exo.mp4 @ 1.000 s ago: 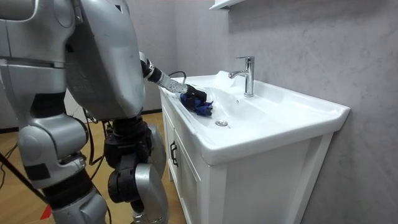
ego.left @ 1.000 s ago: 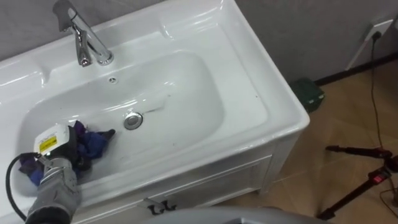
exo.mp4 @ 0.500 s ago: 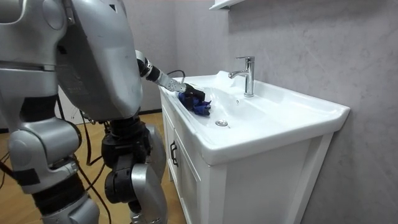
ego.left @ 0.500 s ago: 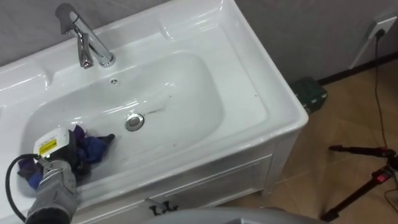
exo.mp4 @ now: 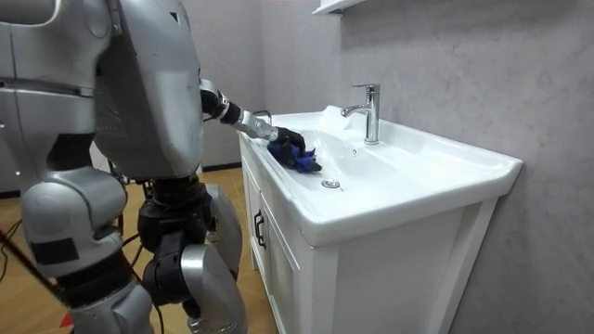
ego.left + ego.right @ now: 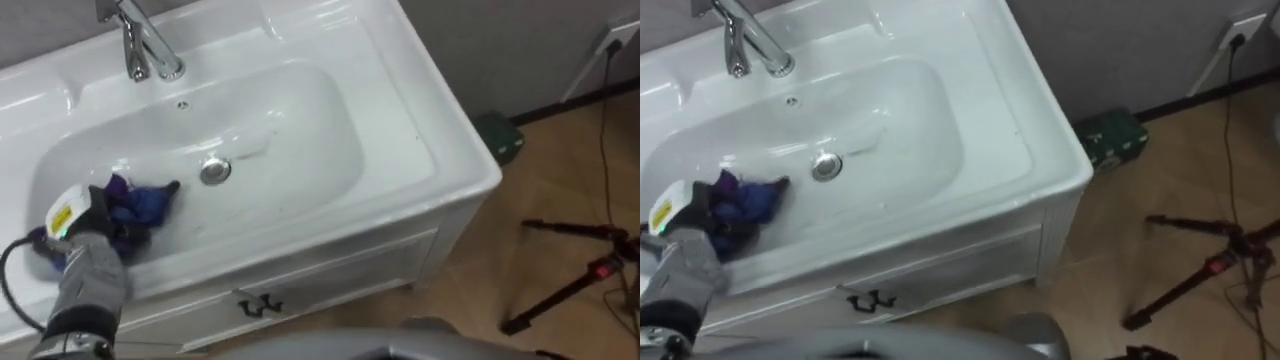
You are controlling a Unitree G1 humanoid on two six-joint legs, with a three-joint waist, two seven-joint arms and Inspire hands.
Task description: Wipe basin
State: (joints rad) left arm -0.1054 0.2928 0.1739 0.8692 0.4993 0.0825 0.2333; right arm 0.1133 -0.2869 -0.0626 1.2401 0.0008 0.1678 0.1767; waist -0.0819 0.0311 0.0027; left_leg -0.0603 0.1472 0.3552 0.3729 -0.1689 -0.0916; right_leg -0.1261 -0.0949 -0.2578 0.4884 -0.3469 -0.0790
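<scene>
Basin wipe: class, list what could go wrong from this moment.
1. The blue cloth is bunched in the left hand, so it may wipe only a narrow strip of the basin.
2. A loose cloth corner lies close to the drain and could snag there.

Silver-grey shell, black robot hand (white tag)

Green box, prob. tripod, on wood floor.
</scene>
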